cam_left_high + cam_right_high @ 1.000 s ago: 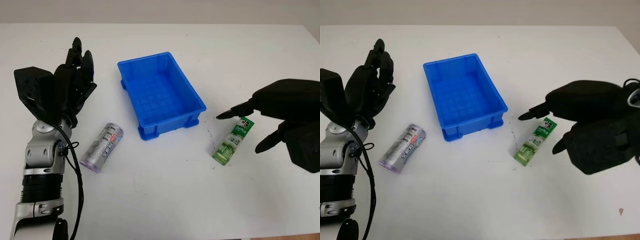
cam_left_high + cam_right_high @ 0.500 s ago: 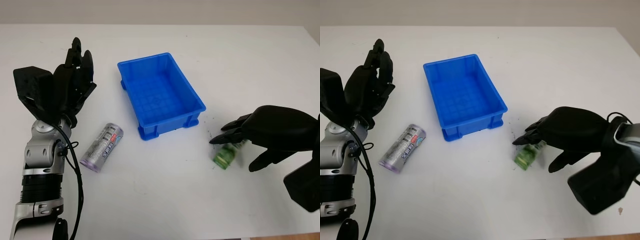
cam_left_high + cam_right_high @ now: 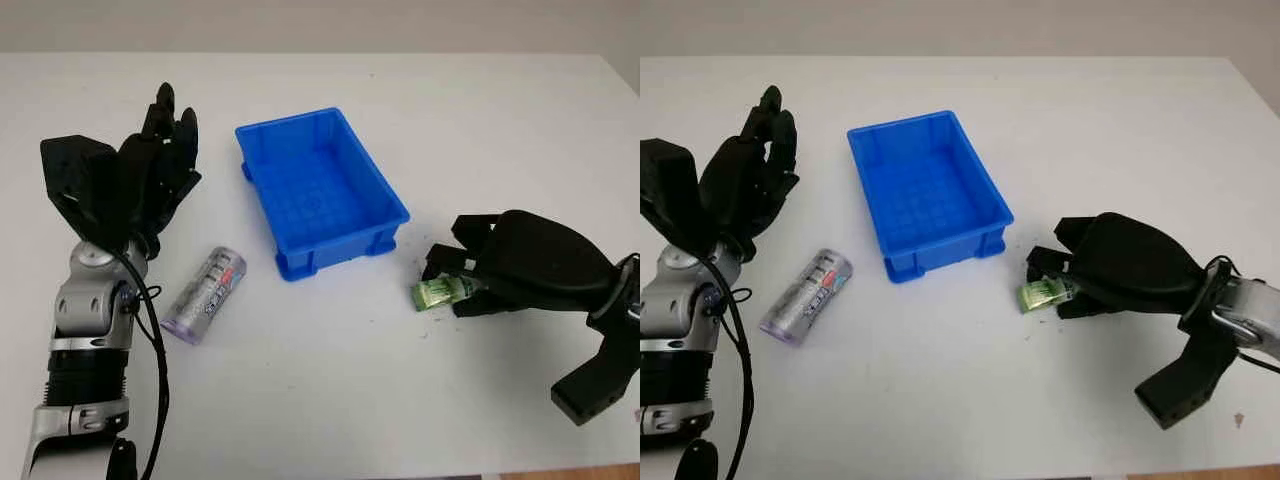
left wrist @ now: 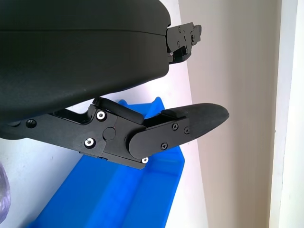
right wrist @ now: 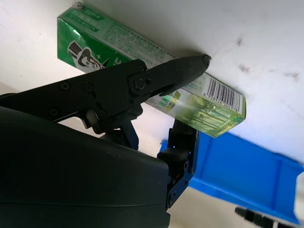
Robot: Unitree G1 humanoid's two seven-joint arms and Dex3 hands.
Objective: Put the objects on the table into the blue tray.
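Observation:
A green box (image 3: 440, 292) lies just right of the blue tray (image 3: 322, 195), on or barely off the white table. My right hand (image 3: 450, 281) is shut on it, and one end of the box sticks out toward the tray. In the right wrist view a finger (image 5: 175, 71) lies across the box (image 5: 142, 52) with the thumb on its other side. The tray holds nothing. A purple and white can (image 3: 204, 295) lies on its side left of the tray. My left hand (image 3: 160, 150) is open and raised above the table's left side, behind the can.
The table's far edge runs along the top and its right edge shows at the upper right. A corner of the tray (image 4: 128, 199) shows under a finger (image 4: 190, 123) in the left wrist view. Small dark marks dot the table near the green box.
My right hand dropped onto the green box and its fingers curled around it. The box turned so that one end points left. The left hand shifted slightly.

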